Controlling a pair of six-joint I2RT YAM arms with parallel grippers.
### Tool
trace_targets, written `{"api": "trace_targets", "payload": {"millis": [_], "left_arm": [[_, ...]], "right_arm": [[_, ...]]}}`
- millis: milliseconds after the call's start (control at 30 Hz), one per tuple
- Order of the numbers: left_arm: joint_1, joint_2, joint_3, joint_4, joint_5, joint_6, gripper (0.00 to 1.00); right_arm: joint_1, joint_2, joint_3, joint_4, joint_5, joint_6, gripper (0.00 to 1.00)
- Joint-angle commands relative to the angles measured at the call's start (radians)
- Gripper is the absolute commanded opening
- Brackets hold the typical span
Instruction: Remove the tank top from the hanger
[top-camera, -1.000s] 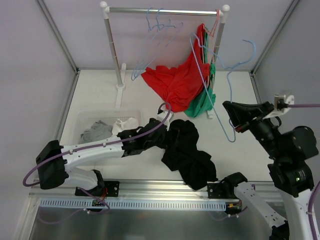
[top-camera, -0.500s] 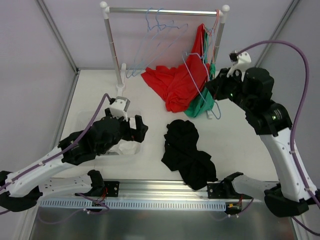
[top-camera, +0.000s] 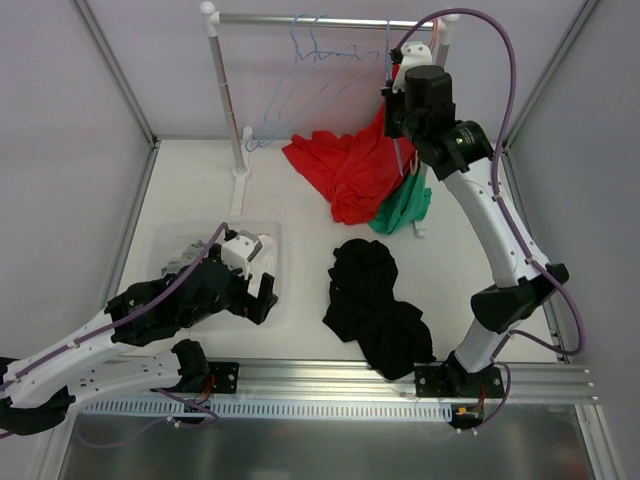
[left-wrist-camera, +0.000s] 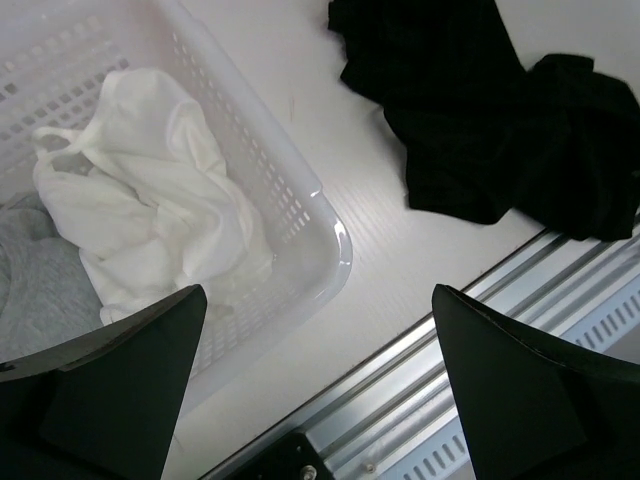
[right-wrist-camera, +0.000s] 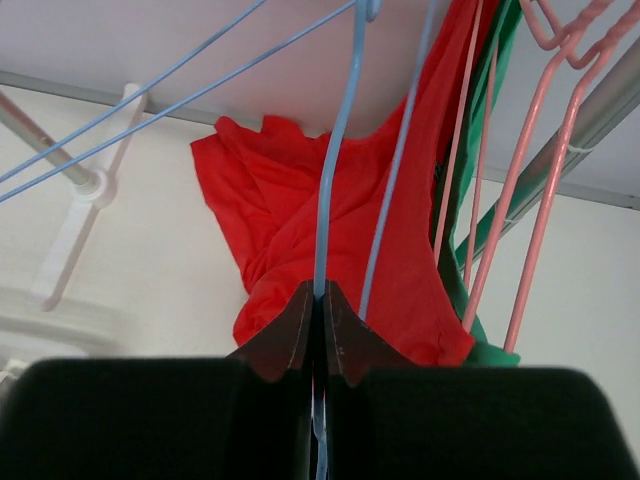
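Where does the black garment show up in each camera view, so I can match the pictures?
Top external: the black garment lies crumpled at the centre of the table, right of the white basket.
Left wrist: upper right, beyond the basket's corner.
Right wrist: not in it; the blue hanger and red garment show.
Shared landmark: the white basket, seen in the top and left wrist views.

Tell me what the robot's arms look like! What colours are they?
Both look alike. The left arm and the right arm are smooth white tubes joined by chunky black joints. A purple cable loops along each one. Each arm ends in a dark pincer with two wedge-shaped fingers: the left pincer and the right pincer.
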Motion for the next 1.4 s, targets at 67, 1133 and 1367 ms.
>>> {"api": "trace_targets", "payload": {"millis": [67, 1133, 1367], "left_arm": [[0.002, -0.010, -0.055, 0.000, 0.042, 0.042, 0.99], [0.006, -0.096, -0.068, -0.003, -0.027, 0.017, 0.99], [0.011, -0.102, -0.068, -0.004, -0.037, 0.013, 0.99]], "right_arm": [[0.003, 0.073, 0.146, 0.064, 0.090, -0.063, 0.00], [0.074, 0.235, 0.157, 0.224, -0.177, 0.110, 0.00], [0.077, 0.216, 0.117, 0.235, -0.169, 0.116, 0.37]]}}
